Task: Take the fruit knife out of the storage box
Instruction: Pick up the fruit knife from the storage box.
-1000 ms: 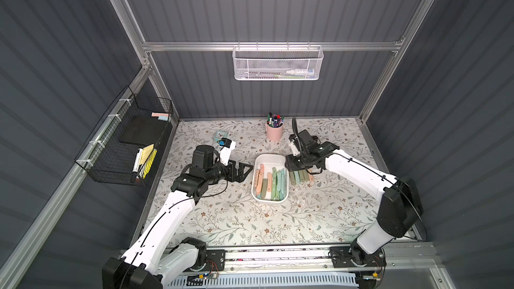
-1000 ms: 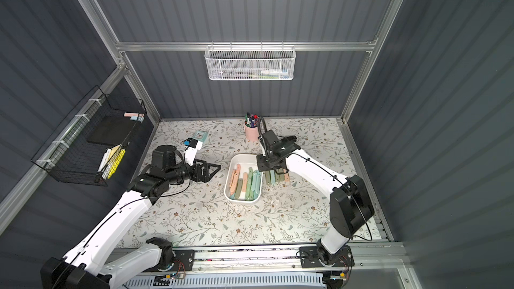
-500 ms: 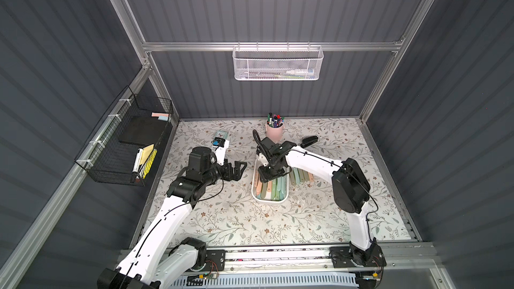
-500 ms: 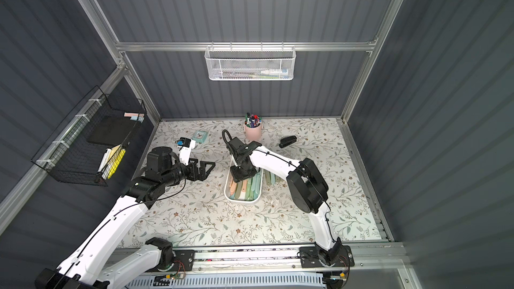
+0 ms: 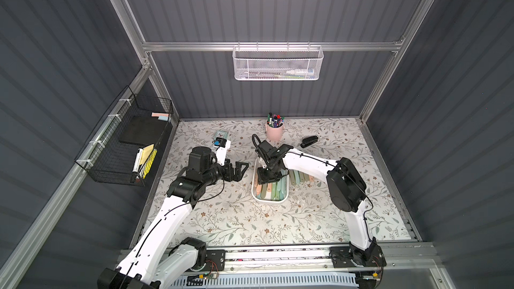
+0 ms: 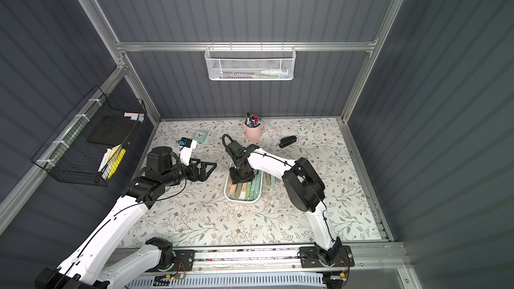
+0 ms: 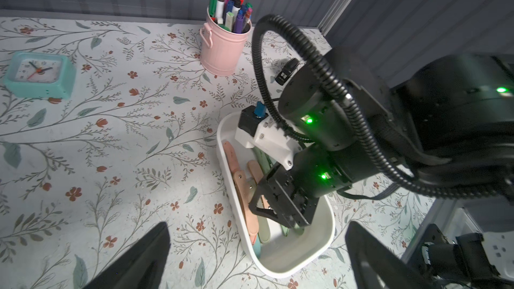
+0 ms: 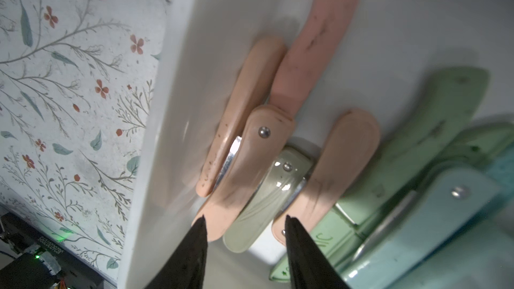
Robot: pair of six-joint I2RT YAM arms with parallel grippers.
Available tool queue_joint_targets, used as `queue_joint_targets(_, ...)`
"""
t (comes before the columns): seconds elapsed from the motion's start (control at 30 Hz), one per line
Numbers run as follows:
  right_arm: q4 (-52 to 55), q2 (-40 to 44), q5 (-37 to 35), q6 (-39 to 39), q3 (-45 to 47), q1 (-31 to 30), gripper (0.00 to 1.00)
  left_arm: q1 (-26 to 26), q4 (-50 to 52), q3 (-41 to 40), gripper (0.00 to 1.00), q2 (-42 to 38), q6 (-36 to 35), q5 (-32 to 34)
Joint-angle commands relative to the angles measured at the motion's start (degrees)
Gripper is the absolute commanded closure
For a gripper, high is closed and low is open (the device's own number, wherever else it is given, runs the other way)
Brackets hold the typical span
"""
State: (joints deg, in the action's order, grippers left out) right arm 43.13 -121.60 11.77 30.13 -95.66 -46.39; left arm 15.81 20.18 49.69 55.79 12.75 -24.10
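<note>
The storage box (image 5: 253, 190) is set near the middle of the tabletop (image 5: 250, 223). Bare floral surface lies open in front of it toward the rail and along the long side facing the left arm. Folded fruit knives (image 5: 274, 191) in peach, green and pale blue are packed side by side inside, so most of the box floor is covered. The right gripper (image 8: 244, 221) is lowered into the box about midway along its length, close to its long wall. Its fingers (image 8: 194, 251) are parted, and an olive fruit knife (image 8: 258, 204) is straddled between them. That knife is hemmed in by two peach handles lying against it; whether the fingertips touch those handles cannot be told. The left gripper (image 5: 241, 170) is held just beside the box, with its fingers spread wide and nothing between them. More knives (image 5: 299, 177) are laid on the tabletop just beside the box's other long side, under the right arm. Behind the box, toward the back wall, a pink pen bucket (image 7: 222, 48), a black stapler (image 5: 309, 141) and a teal clock (image 7: 39, 75) are stood apart from it. A black wire basket (image 5: 125, 145) and a white mesh basket (image 5: 278, 63) are hung on the walls, well apart from the box.
</note>
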Motion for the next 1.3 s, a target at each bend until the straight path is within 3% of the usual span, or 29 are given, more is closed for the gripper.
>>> queue_joint_targets(0.0, -0.72, -2.42, 1.06, 4.01, -0.63, 0.18, 0.53, -0.26, -1.3, -0.91, 0.01, -0.18, -1.15, -5.86)
queue_joint_targets(0.57, 1.28, -4.65, 0.16, 4.24, -2.52, 0.23, 0.73, -0.26, -0.94, -0.65, 0.0, 0.64, -1.13, -6.4)
queue_joint_targets(1.27, 1.48, 3.78, -5.7, 1.08, 0.51, 1.34, 0.74, -0.26, -1.29, -0.69, 0.01, 0.72, -1.06, -6.89)
